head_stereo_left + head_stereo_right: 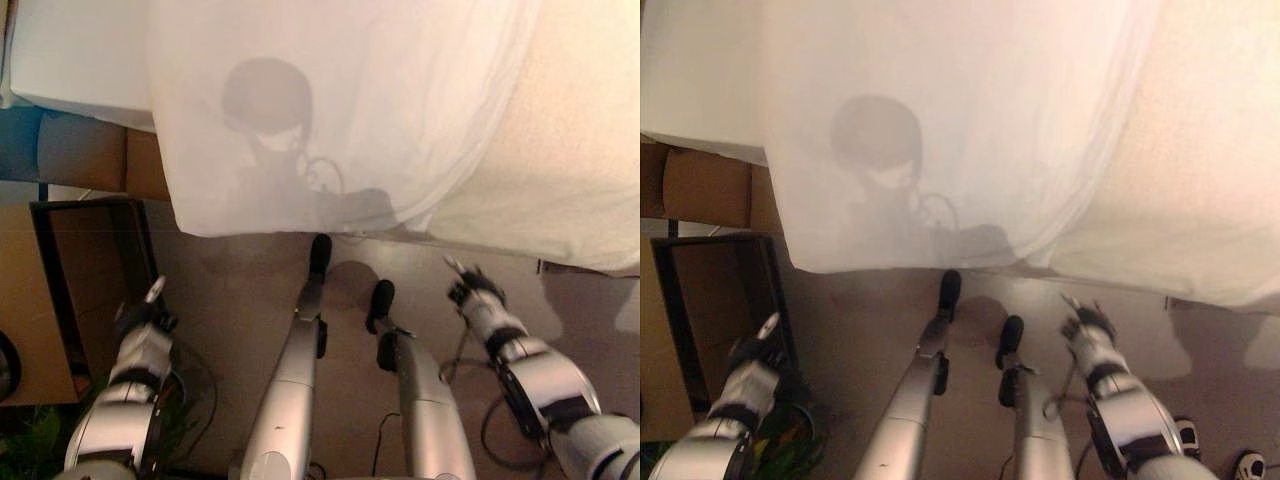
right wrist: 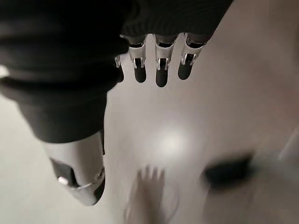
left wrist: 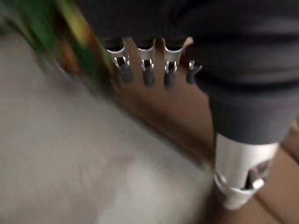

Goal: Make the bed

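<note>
A white sheet (image 1: 330,110) lies over the bed (image 1: 570,170) and hangs over its near edge down toward the floor (image 1: 240,290), while the right part of the bed is cream-coloured. The left hand (image 1: 145,318) is low over the floor beside a dark wooden box (image 1: 75,290), away from the sheet, and its fingers (image 3: 148,74) are relaxed and hold nothing. The right hand (image 1: 472,290) is just below the bed edge, near but not touching the sheet, and its fingers (image 2: 161,70) are also loosely straight and empty.
</note>
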Tool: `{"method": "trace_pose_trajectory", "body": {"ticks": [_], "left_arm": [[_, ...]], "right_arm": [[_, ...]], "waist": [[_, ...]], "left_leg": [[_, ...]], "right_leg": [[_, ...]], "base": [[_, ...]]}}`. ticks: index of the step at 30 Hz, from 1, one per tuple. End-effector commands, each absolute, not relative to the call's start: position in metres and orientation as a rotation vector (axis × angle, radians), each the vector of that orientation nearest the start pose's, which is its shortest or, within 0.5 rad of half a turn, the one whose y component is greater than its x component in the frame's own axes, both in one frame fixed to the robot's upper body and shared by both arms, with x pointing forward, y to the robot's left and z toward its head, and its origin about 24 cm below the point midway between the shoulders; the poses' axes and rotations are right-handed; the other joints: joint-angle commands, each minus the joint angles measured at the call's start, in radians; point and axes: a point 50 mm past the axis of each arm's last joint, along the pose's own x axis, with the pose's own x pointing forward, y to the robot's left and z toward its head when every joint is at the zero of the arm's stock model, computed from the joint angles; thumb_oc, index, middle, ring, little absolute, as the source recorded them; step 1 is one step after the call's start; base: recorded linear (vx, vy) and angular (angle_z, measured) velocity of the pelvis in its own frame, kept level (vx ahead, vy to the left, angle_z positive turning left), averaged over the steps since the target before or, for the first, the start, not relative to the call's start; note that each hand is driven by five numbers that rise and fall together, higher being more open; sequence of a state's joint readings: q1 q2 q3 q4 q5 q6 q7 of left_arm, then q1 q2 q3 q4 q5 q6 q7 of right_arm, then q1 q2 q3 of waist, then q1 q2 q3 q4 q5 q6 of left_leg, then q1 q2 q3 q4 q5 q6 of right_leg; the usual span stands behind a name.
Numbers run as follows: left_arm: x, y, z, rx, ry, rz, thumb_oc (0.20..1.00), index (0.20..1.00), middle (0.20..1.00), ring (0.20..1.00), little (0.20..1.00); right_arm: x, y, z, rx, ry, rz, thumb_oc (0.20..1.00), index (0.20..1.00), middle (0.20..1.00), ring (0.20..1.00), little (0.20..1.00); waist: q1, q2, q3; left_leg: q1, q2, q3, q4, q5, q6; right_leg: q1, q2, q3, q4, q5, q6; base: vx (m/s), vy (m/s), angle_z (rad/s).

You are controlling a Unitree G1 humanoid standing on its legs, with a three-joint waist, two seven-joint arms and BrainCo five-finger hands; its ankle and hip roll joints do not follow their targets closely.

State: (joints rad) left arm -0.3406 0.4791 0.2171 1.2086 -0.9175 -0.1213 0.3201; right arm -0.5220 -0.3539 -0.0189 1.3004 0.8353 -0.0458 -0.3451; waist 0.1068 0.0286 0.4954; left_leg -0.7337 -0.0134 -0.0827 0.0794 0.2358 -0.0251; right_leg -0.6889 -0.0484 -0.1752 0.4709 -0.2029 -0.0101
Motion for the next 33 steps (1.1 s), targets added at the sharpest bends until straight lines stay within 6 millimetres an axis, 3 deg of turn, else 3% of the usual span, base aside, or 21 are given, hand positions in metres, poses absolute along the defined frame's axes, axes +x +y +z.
{"method": "trace_pose_trajectory", "body": {"ticks": [1, 2, 3, 5, 8, 10, 11, 13, 15, 16, 17, 18, 19, 20, 21, 24, 27, 28, 31, 33], "left_arm": [[0.190, 0.344, -0.076, -0.476, 0.578, 1.145, 1.000, 1.000, 1.000, 1.000, 1.000], [0.189, 0.343, -0.077, -0.473, 0.582, 1.144, 1.000, 1.000, 1.000, 1.000, 1.000], [0.176, 0.338, -0.087, -0.464, 0.618, 1.153, 1.000, 1.000, 1.000, 1.000, 1.000], [0.164, 0.330, -0.097, -0.446, 0.664, 1.135, 1.000, 1.000, 1.000, 1.000, 1.000], [0.154, 0.319, -0.108, -0.410, 0.715, 1.077, 1.000, 1.000, 1.000, 1.000, 1.000], [0.165, 0.305, -0.108, -0.248, 0.737, 0.880, 1.000, 1.000, 1.000, 1.000, 1.000], [0.167, 0.304, -0.108, -0.228, 0.738, 0.840, 1.000, 1.000, 1.000, 1.000, 1.000], [0.173, 0.297, -0.105, -0.068, 0.730, 0.686, 1.000, 1.000, 1.000, 1.000, 1.000], [0.176, 0.290, -0.102, 0.119, 0.729, 0.514, 1.000, 1.000, 1.000, 1.000, 1.000], [0.176, 0.290, -0.102, 0.120, 0.729, 0.514, 1.000, 1.000, 1.000, 1.000, 1.000], [0.175, 0.278, -0.102, 0.329, 0.736, 0.284, 1.000, 1.000, 1.000, 1.000, 1.000], [0.175, 0.278, -0.102, 0.329, 0.736, 0.284, 1.000, 1.000, 1.000, 1.000, 1.000], [0.170, 0.277, -0.105, 0.362, 0.756, 0.239, 1.000, 1.000, 1.000, 1.000, 1.000], [0.162, 0.269, -0.114, 0.350, 0.804, 0.202, 1.000, 1.000, 1.000, 1.000, 1.000], [0.162, 0.262, -0.117, 0.356, 0.817, 0.167, 1.000, 1.000, 1.000, 1.000, 1.000], [0.151, 0.251, -0.130, 0.326, 0.897, 0.161, 1.000, 1.000, 1.000, 1.000, 1.000], [0.135, 0.249, -0.141, 0.287, 0.994, 0.211, 1.000, 1.000, 1.000, 1.000, 1.000], [0.115, 0.248, -0.150, 0.213, 1.085, 0.272, 1.000, 1.000, 1.000, 1.000, 1.000], [0.097, 0.247, -0.157, 0.205, 1.182, 0.299, 1.000, 1.000, 1.000, 1.000, 1.000], [0.098, 0.248, -0.157, 0.265, 1.190, 0.256, 1.000, 1.000, 1.000, 1.000, 1.000]], "right_arm": [[0.235, -0.322, -0.061, 0.357, 0.637, -1.012, 1.000, 1.000, 1.000, 1.000, 1.000], [0.233, -0.322, -0.062, 0.355, 0.640, -1.015, 1.000, 1.000, 1.000, 1.000, 1.000], [0.214, -0.335, -0.068, 0.360, 0.649, -1.090, 1.000, 1.000, 1.000, 1.000, 1.000], [0.199, -0.341, -0.073, 0.344, 0.659, -1.127, 1.000, 1.000, 1.000, 1.000, 1.000], [0.187, -0.351, -0.073, 0.273, 0.667, -1.123, 1.000, 1.000, 1.000, 1.000, 1.000], [0.190, -0.353, -0.070, 0.216, 0.655, -1.033, 1.000, 1.000, 1.000, 1.000, 1.000], [0.181, -0.358, -0.072, 0.186, 0.683, -1.027, 1.000, 1.000, 1.000, 1.000, 1.000], [0.180, -0.356, -0.073, 0.028, 0.724, -0.896, 1.000, 1.000, 1.000, 1.000, 1.000], [0.183, -0.351, -0.073, -0.142, 0.741, -0.748, 1.000, 1.000, 1.000, 1.000, 1.000], [0.183, -0.351, -0.073, -0.142, 0.742, -0.747, 1.000, 1.000, 1.000, 1.000, 1.000], [0.188, -0.348, -0.069, -0.419, 0.758, -0.535, 1.000, 1.000, 1.000, 1.000, 1.000], [0.188, -0.348, -0.069, -0.419, 0.758, -0.535, 1.000, 1.000, 1.000, 1.000, 1.000], [0.185, -0.349, -0.070, -0.474, 0.784, -0.507, 1.000, 1.000, 1.000, 1.000, 1.000], [0.189, -0.338, -0.075, -0.529, 0.804, -0.404, 1.000, 1.000, 1.000, 1.000, 1.000], [0.187, -0.332, -0.081, -0.539, 0.828, -0.373, 1.000, 1.000, 1.000, 1.000, 1.000], [0.177, -0.308, -0.100, -0.528, 0.901, -0.280, 1.000, 1.000, 1.000, 1.000, 1.000], [0.167, -0.299, -0.111, -0.530, 0.957, -0.246, 1.000, 1.000, 1.000, 1.000, 1.000], [0.158, -0.289, -0.121, -0.478, 1.007, -0.238, 1.000, 1.000, 1.000, 1.000, 1.000], [0.153, -0.274, -0.130, -0.460, 1.048, -0.203, 1.000, 1.000, 1.000, 1.000, 1.000], [0.147, -0.268, -0.135, -0.487, 1.083, -0.161, 1.000, 1.000, 1.000, 1.000, 1.000]], "waist": [[-0.025, 0.022, 0.025], [-0.025, 0.024, 0.025], [-0.034, 0.032, 0.025], [-0.045, 0.046, 0.025], [-0.058, 0.062, 0.025], [-0.068, 0.068, 0.025], [-0.068, 0.071, 0.024], [-0.064, 0.068, 0.002], [-0.064, 0.055, -0.043], [-0.063, 0.054, -0.041], [-0.066, 0.031, -0.091], [-0.067, 0.031, -0.094], [-0.069, 0.026, -0.116], [-0.071, 0.013, -0.158], [-0.073, 0.011, -0.179], [-0.087, 0.014, -0.243], [-0.082, 0.005, -0.269], [-0.075, -0.003, -0.292], [-0.067, 0.000, -0.293], [-0.072, 0.007, -0.291]], "left_leg": [[0.064, -0.032, 0.067, 0.064, -0.122, -0.033], [0.071, -0.033, 0.066, 0.060, -0.121, -0.033], [0.122, -0.024, 0.060, 0.055, -0.110, -0.039], [0.194, -0.014, 0.049, 0.035, -0.092, -0.049], [0.312, 0.015, 0.041, -0.002, -0.056, -0.074], [0.375, 0.038, 0.045, -0.038, -0.015, -0.101], [0.396, 0.041, 0.045, -0.052, -0.001, -0.107], [0.425, 0.044, 0.040, -0.071, 0.023, -0.114], [0.458, 0.029, 0.039, -0.053, -0.012, -0.094], [0.462, 0.028, 0.040, -0.052, -0.014, -0.095], [0.519, -0.006, 0.068, -0.002, -0.106, -0.065], [0.517, -0.006, 0.067, -0.002, -0.105, -0.065], [0.544, -0.023, 0.075, 0.017, -0.141, -0.055], [0.598, -0.057, 0.088, 0.076, -0.216, -0.038], [0.631, -0.067, 0.088, 0.092, -0.236, -0.033], [0.718, -0.055, 0.090, -0.016, -0.237, -0.013], [0.748, -0.066, 0.081, -0.047, -0.236, 0.001], [0.778, -0.071, 0.083, -0.086, -0.236, 0.020], [0.806, -0.061, 0.106, -0.125, -0.222, 0.036], [0.813, -0.049, 0.108, -0.137, -0.207, 0.040]], "right_leg": [[0.129, -0.026, 0.013, -0.232, 0.151, 0.068], [0.134, -0.026, 0.012, -0.231, 0.148, 0.068], [0.175, -0.023, 0.006, -0.203, 0.123, 0.060], [0.238, -0.019, -0.003, -0.190, 0.100, 0.053], [0.352, -0.009, -0.022, -0.208, 0.085, 0.045], [0.433, -0.005, -0.040, -0.241, 0.087, 0.046], [0.463, -0.003, -0.048, -0.261, 0.089, 0.045], [0.507, 0.004, -0.058, -0.301, 0.108, 0.048], [0.528, 0.007, -0.066, -0.347, 0.141, 0.055], [0.531, 0.006, -0.065, -0.345, 0.138, 0.055], [0.548, -0.011, -0.071, -0.382, 0.186, 0.078], [0.546, -0.011, -0.071, -0.383, 0.188, 0.078], [0.554, -0.013, -0.065, -0.393, 0.197, 0.085], [0.573, -0.024, -0.055, -0.399, 0.209, 0.095], [0.581, -0.023, -0.050, -0.399, 0.218, 0.100], [0.592, -0.011, -0.045, -0.404, 0.238, 0.117], [0.607, -0.012, -0.030, -0.417, 0.252, 0.119], [0.608, -0.014, -0.022, -0.412, 0.265, 0.128], [0.587, -0.030, -0.046, -0.335, 0.263, 0.139], [0.576, -0.031, -0.048, -0.268, 0.240, 0.142]], "base": [[-0.04, -0.043, 0.05], [-0.09, -0.099, -0.02], [-0.08, -0.091, -0.03], [-0.09, -0.106, -0.04], [-0.11, -0.153, 0.06], [-0.15, -0.159, 0.22], [-0.12, -0.127, 0.29], [-0.11, -0.094, 0.30], [-0.12, -0.070, 0.02], [-0.13, -0.054, -0.02], [-0.08, -0.028, 0.05], [-0.10, -0.024, 0.04], [-0.06, 0.016, -0.02], [-0.07, 0.034, 0.03], [-0.08, 0.048, 0.03], [-0.06, 0.085, -0.13], [-0.05, 0.117, -0.24], [-0.06, 0.144, -0.19], [-0.10, 0.135, -0.35], [-0.11, 0.075, -0.40]]}}
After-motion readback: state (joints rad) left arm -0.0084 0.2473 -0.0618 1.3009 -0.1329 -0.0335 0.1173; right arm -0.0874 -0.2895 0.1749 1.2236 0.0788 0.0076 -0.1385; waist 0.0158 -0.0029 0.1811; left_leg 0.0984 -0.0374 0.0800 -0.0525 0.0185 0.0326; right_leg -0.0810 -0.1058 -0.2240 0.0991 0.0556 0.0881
